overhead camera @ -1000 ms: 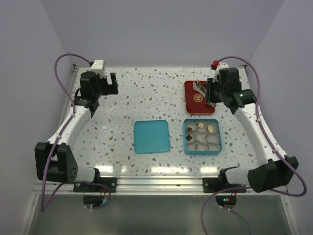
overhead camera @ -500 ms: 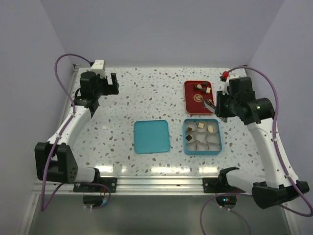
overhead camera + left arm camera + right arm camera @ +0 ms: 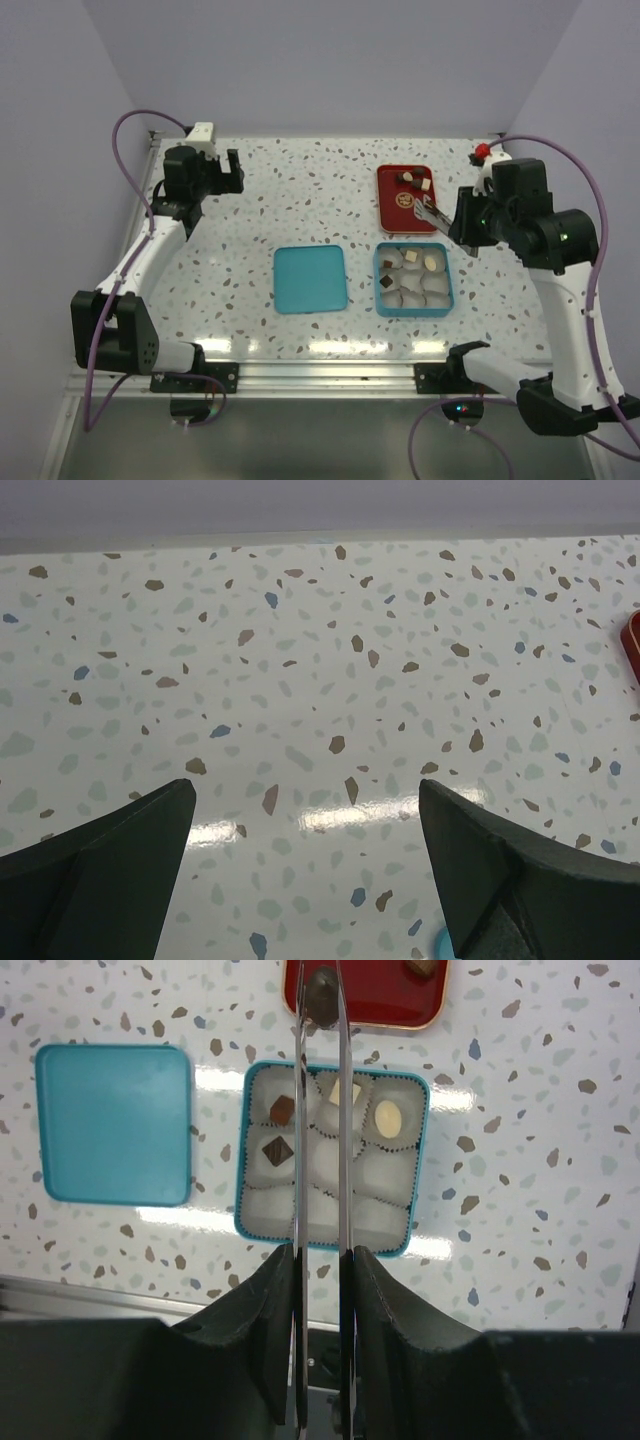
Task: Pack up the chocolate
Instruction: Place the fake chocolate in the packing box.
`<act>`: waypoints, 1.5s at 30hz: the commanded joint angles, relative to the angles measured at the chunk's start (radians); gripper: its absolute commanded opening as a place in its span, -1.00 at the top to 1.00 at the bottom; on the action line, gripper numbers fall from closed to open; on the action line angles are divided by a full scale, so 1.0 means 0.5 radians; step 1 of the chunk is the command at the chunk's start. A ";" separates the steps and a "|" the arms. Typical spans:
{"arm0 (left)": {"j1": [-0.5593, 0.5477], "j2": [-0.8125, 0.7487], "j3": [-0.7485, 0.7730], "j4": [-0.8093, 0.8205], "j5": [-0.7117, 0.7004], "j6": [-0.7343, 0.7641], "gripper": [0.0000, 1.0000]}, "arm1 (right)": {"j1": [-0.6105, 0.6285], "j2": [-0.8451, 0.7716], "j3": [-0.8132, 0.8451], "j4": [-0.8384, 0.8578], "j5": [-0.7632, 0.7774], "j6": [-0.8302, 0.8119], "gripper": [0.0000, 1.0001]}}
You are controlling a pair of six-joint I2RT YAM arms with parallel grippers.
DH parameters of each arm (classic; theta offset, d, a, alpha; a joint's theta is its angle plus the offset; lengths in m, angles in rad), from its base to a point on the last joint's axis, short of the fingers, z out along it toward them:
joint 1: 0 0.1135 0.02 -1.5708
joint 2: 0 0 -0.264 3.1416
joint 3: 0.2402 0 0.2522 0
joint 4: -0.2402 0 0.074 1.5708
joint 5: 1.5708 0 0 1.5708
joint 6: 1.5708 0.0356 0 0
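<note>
Chocolate piece (image 3: 320, 995), dark and round, now rides at the tip of the tweezers (image 3: 341, 1160) that my right end effector (image 3: 320, 1255) clamps. A second ago that arm was down over the red tray (image 3: 380, 1000). It has since lifted and drawn back toward the teal box (image 3: 241, 1160), so I judge the pick done and the drop next.

My right wrist view puts the piece just beyond the box's far edge, with four seated pieces (image 3: 388, 1117) inside and the other paper cups (image 3: 385, 1170) looking bare. The top view cannot resolve the held piece. It does show four tray pieces (image 3: 412, 182) beyond the box, and my left end effector (image 3: 228, 172) far off to the box's left, spread wide on nothing.
</note>
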 commanded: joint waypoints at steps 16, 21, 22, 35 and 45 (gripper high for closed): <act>-0.014 0.007 0.074 0.053 0.046 -0.041 -1.00 | 0.007 -0.111 -0.175 -0.388 -0.278 0.129 0.56; -0.017 0.010 0.074 0.053 0.043 -0.044 -1.00 | 0.011 -0.121 -0.199 -0.443 -0.297 0.123 0.57; -0.017 0.013 0.074 0.053 0.040 -0.044 -1.00 | 0.008 -0.124 -0.193 -0.468 -0.294 0.126 0.57; -0.033 0.031 0.077 0.053 0.052 -0.047 -1.00 | 0.020 -0.213 -0.387 -0.492 -0.334 0.163 0.59; -0.045 0.037 0.080 0.053 0.040 -0.044 -1.00 | 0.020 -0.262 -0.509 -0.492 -0.266 0.156 0.59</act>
